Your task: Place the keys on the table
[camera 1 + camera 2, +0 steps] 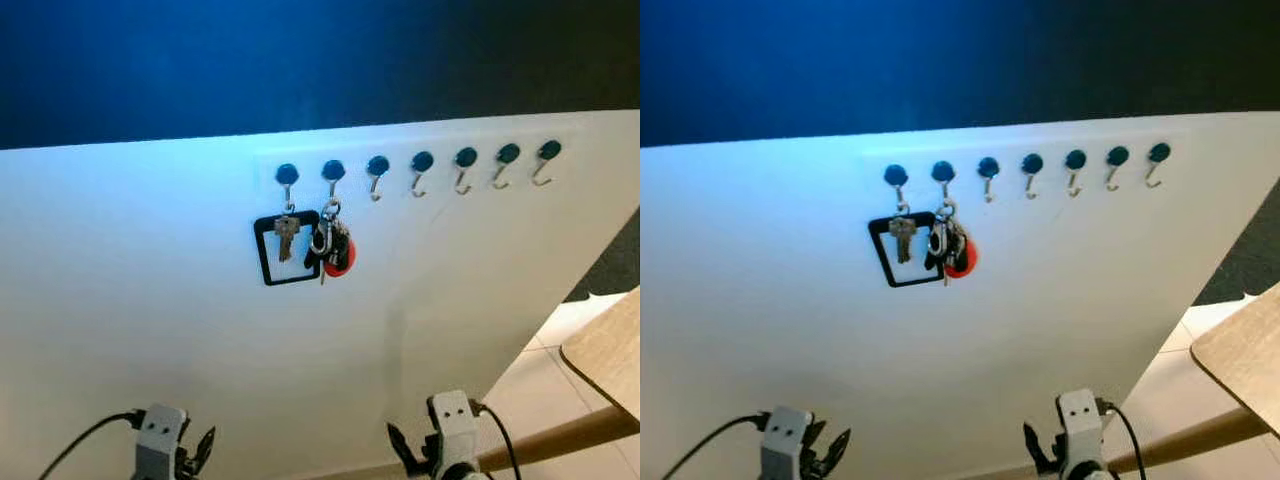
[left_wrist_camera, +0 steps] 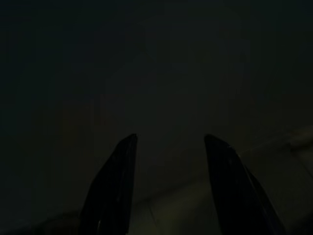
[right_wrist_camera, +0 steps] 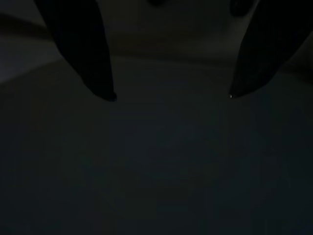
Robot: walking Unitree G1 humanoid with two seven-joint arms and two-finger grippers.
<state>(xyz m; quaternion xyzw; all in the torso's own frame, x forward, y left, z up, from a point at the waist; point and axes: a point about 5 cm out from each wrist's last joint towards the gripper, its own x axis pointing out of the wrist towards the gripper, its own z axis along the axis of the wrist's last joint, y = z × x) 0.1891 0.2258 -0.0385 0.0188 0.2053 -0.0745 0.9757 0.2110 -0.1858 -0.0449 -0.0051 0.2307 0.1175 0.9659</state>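
A white board carries a row of several blue-capped hooks (image 1: 422,163). A bunch of keys with a red fob (image 1: 333,247) hangs from the second hook from the left. Beside it a single silver key on a black square loop (image 1: 287,240) hangs from the first hook. Both arms hang low at the bottom of the eye views, well below the keys. My left gripper (image 2: 168,142) is open with nothing between its fingers. My right gripper (image 3: 171,95) is open too, against a dark surface.
A light wooden table (image 1: 612,352) shows its rounded corner at the right edge, with pale floor tiles (image 1: 530,385) under it. The white board (image 1: 150,330) spans most of the view, with a dark blue wall (image 1: 250,60) above it.
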